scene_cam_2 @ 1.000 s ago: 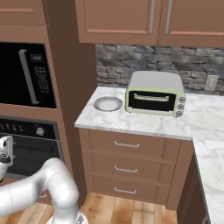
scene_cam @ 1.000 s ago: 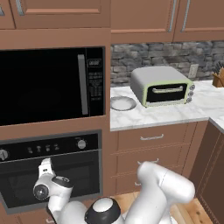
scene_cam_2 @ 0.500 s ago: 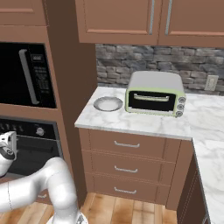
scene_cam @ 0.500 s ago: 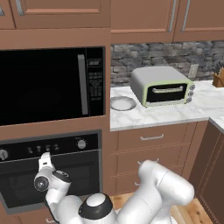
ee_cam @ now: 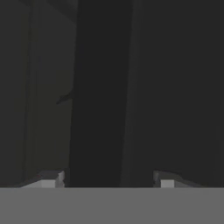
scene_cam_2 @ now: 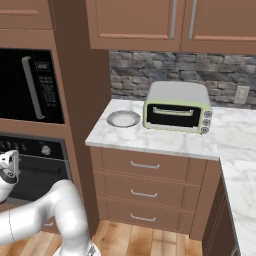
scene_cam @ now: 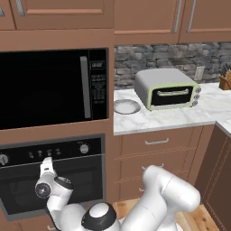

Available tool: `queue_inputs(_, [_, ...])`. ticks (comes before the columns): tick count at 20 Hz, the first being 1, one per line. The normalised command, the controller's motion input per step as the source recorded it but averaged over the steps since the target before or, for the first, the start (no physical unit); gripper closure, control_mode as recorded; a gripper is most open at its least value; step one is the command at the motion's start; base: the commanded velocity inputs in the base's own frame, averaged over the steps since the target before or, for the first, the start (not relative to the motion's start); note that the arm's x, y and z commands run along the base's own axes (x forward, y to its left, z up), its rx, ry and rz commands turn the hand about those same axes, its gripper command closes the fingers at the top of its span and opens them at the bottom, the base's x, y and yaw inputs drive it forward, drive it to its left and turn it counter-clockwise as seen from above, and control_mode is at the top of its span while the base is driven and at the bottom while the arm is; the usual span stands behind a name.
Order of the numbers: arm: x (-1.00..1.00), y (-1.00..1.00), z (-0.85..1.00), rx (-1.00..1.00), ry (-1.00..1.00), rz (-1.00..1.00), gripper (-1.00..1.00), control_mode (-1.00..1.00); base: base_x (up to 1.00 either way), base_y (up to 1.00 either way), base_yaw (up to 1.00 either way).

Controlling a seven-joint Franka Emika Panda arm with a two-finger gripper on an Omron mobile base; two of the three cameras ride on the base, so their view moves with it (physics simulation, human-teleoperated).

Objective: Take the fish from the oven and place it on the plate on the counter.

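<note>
Gripper (ee_cam: pixel 106 177) sits pressed up against the oven (scene_cam: pixel 54 180) door just under the knob panel, its fingertips (ee_cam: pixel 51 178) standing well apart on either side of a dark bar, which you should take to be the door handle, not yet clamped. Your door is shut and the fish cannot be seen behind the dark glass. If the jaws close off-centre, expect the handle to slip out on the pull. Your plate (scene_cam: pixel 127 106) waits on the counter (scene_cam: pixel 171 118) just beside the toaster oven (scene_cam: pixel 168 89), well apart from the arm.
</note>
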Motion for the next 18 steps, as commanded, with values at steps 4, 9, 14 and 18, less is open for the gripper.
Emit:
queue_inputs(4, [0.00,0.00,-0.05,0.00,0.00,0.00,1.00,-1.00,0.00,0.00,0.00])
queue_inputs(9, [-0.02,0.00,-0.58,0.00,-0.04,0.01,1.00,-1.00,0.00,0.00,0.00])
queue_inputs(14, [-0.24,0.00,-0.81,0.00,0.04,0.01,1.00,-1.00,0.00,0.00,0.00])
queue_inputs(18, [-0.51,0.00,-0.77,0.00,0.17,0.01,1.00,-1.00,0.00,0.00,0.00])
